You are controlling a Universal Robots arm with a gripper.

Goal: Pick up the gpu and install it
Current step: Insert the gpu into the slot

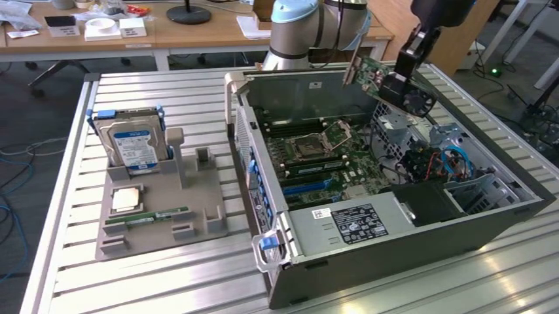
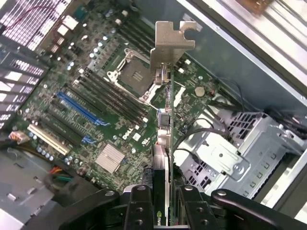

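Above the open PC case (image 1: 262, 170), our gripper (image 2: 163, 215) is clamped on the gpu (image 1: 374, 70) (bracket end farthest out), clear of the motherboard (image 2: 110, 96). Carry step, we judge; seating calls for squaring its edge to the blue slot (image 2: 79, 108).

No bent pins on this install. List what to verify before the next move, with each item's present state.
1. gpu clamped in the gripper: ok.
2. gpu held clear above the open computer case: ok.
3. Blue expansion slot on the motherboard free: ok.
4. gpu lined up over that slot: not ok, it hangs off to one side.
5. Metal bracket square to the case's rear opening: cannot tell.
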